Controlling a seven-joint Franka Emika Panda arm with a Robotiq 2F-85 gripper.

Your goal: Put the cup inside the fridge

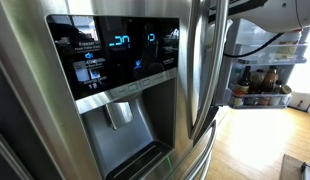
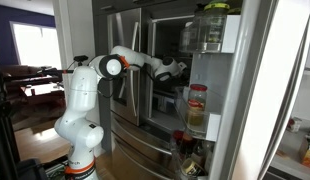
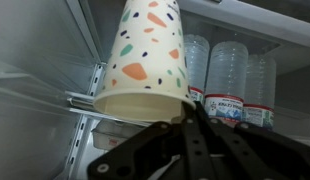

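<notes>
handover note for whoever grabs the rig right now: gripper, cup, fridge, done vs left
Gripper: jaws look closed on the rim of the cup in the wrist view.
Cup: inside the fridge, against the white interior, beside the water bottles. Cannot tell if it rests on a shelf.
Done: fridge open, arm reaching in, cup brought inside.
Left: set the cup on a shelf, open the gripper, back the arm out.
</notes>
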